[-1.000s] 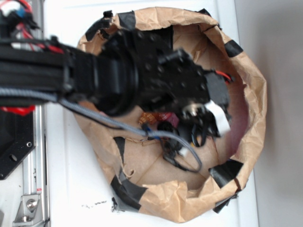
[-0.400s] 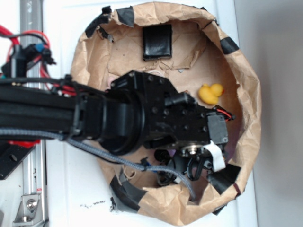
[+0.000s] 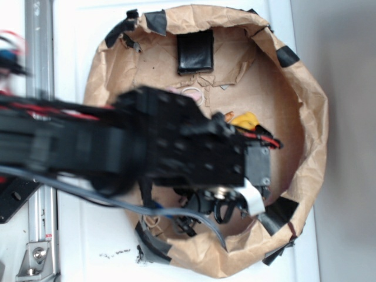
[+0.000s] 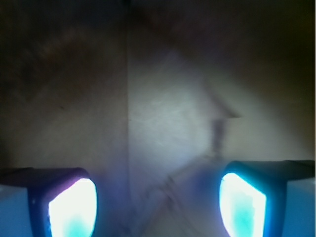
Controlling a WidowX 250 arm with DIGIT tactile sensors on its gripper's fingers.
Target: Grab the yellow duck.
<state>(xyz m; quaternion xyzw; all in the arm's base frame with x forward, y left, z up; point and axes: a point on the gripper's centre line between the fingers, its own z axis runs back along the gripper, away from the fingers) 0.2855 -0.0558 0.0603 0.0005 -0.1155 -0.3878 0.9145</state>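
The yellow duck (image 3: 247,120) lies on the floor of the brown paper bag (image 3: 305,106), right of centre; only its top shows, the rest is hidden behind my black arm. In the exterior view my gripper (image 3: 227,208) hangs inside the bag, below the duck and apart from it. In the wrist view the gripper (image 4: 158,207) is open, its two glowing pads (image 4: 74,207) wide apart with only blurred brown paper between them. The duck does not show in the wrist view.
The bag's crumpled wall, patched with black tape (image 3: 286,56), rings the work area. A black square patch (image 3: 195,51) lies at the bag's far side. A pinkish thing (image 3: 191,93) peeks out just above my arm. A metal rail (image 3: 40,223) runs along the left.
My arm swept from the upper part of the bag to the lower part, uncovering the duck. Since then it has shifted left a little and now covers part of the duck.
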